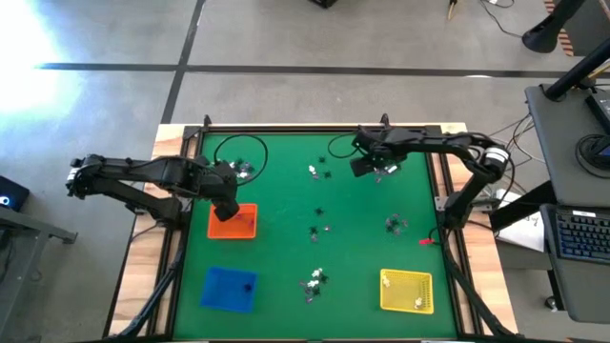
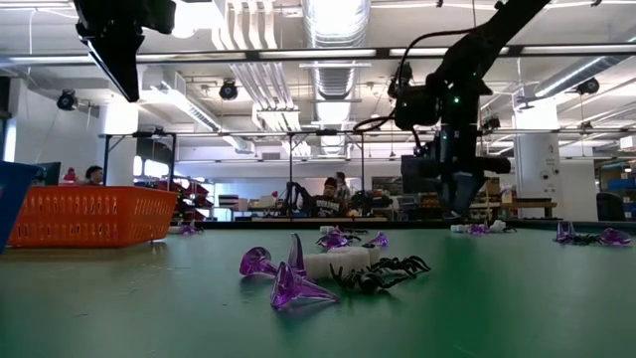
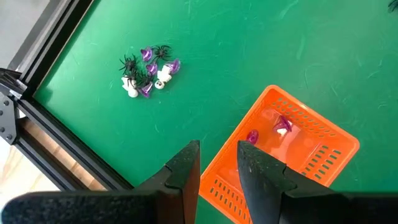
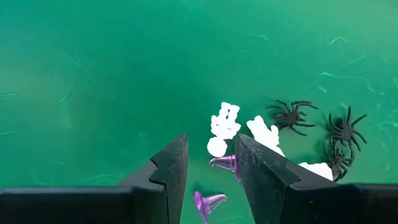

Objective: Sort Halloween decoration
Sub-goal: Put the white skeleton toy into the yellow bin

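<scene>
The Halloween decoration lies as small heaps of purple, white and black trinkets on the green mat. My right gripper (image 1: 369, 166) (image 4: 211, 167) points down, open, at the far right over one heap (image 4: 261, 134). A white trinket (image 4: 222, 127) and a purple one (image 4: 224, 163) show in the gap between its fingers, and black spiders (image 4: 292, 115) lie beside them. I cannot tell whether it touches any. My left gripper (image 1: 227, 205) (image 3: 217, 165) hangs open and empty over the far edge of the orange tray (image 3: 292, 146), which holds purple trinkets (image 3: 252, 135).
A blue tray (image 1: 229, 288) and a yellow tray (image 1: 407, 291) stand near the front edge. More heaps lie at the far left (image 3: 146, 71), mid-mat (image 1: 319, 232) and near the front (image 2: 328, 268). A black metal frame (image 3: 37, 130) borders the mat.
</scene>
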